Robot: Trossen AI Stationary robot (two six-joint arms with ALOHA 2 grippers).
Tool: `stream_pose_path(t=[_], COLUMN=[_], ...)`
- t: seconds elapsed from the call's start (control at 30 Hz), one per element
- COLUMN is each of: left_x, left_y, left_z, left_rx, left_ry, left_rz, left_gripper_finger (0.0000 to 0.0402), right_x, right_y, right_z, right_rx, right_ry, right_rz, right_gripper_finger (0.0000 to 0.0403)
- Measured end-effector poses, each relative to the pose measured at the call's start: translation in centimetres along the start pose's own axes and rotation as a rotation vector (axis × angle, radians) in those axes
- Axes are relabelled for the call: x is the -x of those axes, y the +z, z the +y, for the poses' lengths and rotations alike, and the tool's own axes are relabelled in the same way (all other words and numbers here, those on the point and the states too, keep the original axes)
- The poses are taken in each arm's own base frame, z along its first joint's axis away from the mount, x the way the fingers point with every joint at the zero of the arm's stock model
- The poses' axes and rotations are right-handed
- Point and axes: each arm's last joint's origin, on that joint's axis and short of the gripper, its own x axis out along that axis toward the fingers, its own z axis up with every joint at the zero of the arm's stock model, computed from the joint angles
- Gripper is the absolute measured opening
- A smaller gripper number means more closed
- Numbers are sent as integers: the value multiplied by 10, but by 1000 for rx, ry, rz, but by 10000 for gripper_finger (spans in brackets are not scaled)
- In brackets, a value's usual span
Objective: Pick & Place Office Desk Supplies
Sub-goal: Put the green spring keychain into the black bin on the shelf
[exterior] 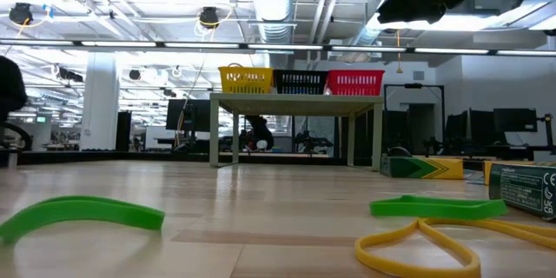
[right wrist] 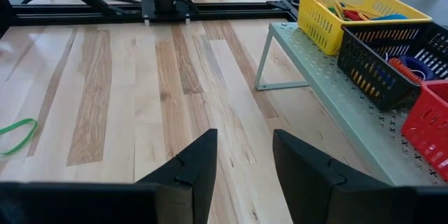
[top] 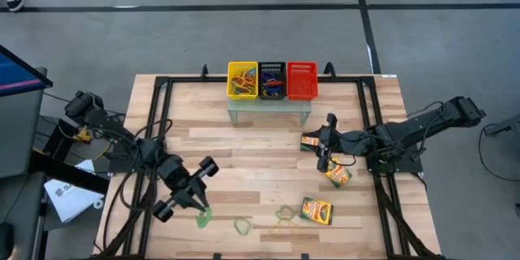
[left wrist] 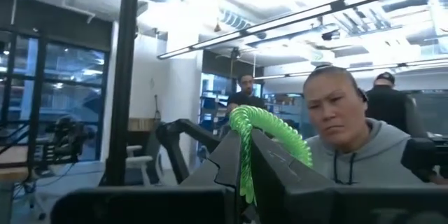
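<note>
Green rubber band point(left wrist: 246, 155) pinched in left hand point(top: 197, 203); right hand point(right wrist: 241, 155) half-open over the table point(right wrist: 140, 77).

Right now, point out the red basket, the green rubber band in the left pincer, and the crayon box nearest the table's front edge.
red basket point(top: 302, 80): high view, its mesh floor.
green rubber band point(left wrist: 269, 125): left wrist view, top of its loop.
crayon box point(top: 316, 210): high view, middle of its face.

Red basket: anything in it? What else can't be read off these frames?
- Red basket: high view too small, low view side-on, right wrist view crops it.
- Black basket bands: colours jumbled, uncountable.
- Crayon box: right gripper overlaps it, contact unclear.
- Green band in left gripper: its lower part is hidden by fingers.
</note>
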Motion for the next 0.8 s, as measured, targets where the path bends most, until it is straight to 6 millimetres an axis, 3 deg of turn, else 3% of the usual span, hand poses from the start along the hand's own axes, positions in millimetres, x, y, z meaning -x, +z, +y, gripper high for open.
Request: stream_pose_path(t=[0.2,0.37,0.6,0.8], left_x=[1,10,37,68], left_y=[-9,-31,-43,-32], left_z=[7,31,96,168], left_rx=[-49,-101,-177,-213], left_ry=[115,475,811,994], left_rz=[96,316,506,536], left_gripper_finger=[10,8,7,7], right_x=[0,0,0,0], right_y=[0,0,0,0], right_z=[0,0,0,0], right_rx=[0,0,7,8], right_ry=[0,0,0,0], right_rz=[0,0,-1,-1], right_gripper_finger=[136,136,136,136])
